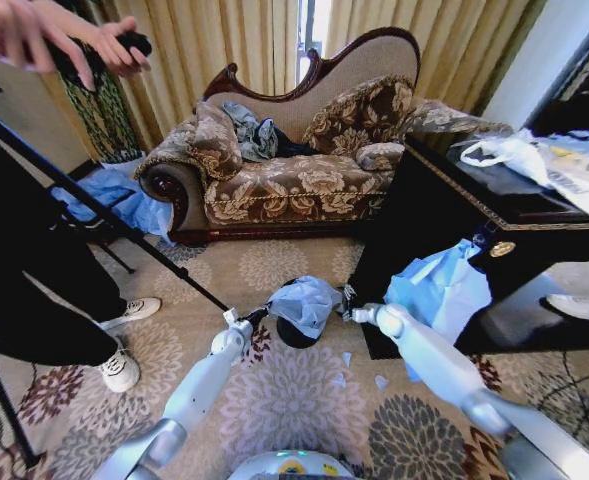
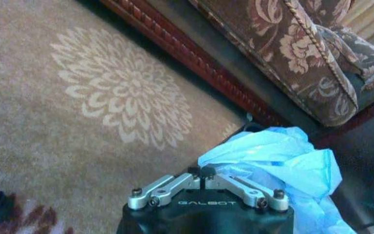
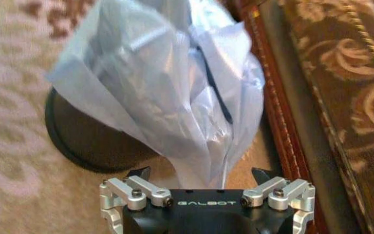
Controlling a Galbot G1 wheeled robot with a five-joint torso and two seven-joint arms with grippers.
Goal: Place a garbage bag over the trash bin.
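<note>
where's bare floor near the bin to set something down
Bare carpet lies between the sofa and the trash bin. It is crowded at the bin itself, where the garbage bag sits between the left gripper and right gripper.

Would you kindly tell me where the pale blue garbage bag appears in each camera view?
Head view: the garbage bag sits centre, crumpled over the trash bin, between the left gripper and right gripper.
Left wrist view: the bag lies just beyond the shut gripper.
Right wrist view: it rises ahead of the open gripper, above the bin.
Shared landmark: the sofa.
</note>
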